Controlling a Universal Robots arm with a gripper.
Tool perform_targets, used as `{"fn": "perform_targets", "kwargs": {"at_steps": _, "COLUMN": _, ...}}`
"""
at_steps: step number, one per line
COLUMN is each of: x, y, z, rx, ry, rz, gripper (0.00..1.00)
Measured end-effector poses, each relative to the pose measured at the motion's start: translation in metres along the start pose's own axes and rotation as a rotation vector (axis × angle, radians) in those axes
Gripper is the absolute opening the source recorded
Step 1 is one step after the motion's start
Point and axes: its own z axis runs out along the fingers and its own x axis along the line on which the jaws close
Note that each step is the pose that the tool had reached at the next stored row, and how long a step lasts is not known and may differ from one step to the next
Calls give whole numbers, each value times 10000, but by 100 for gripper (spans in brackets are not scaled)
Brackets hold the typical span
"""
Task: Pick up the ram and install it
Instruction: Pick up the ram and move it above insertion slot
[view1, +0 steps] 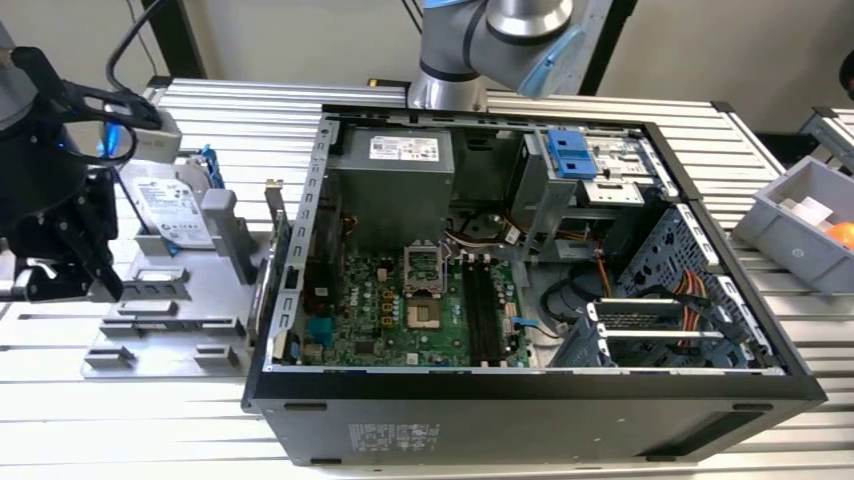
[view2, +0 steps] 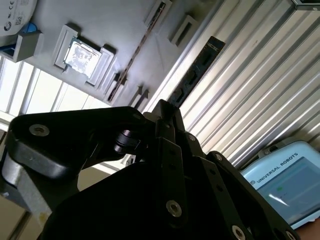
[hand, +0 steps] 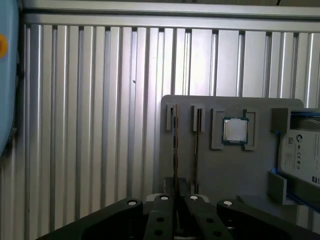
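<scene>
One ram (view2: 195, 72) sits clenched edgewise in the gripper (hand: 176, 197), jutting past its tips. Beyond them lie the gray holder (hand: 225, 170) and processor chip (hand: 234, 130).

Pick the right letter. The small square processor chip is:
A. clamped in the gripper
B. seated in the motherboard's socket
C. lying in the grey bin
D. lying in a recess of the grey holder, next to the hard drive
D: in the first wrist view the processor chip lies in a square recess of the grey holder, with the hard drive beside it.
</scene>
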Motion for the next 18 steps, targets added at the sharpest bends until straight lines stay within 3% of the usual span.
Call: {"fn": "perform_targets", "kwargs": {"at_steps": 18, "x": 5, "y": 6, "z": -274, "rx": 0, "ry": 0, "rz": 0, "gripper": 0}}
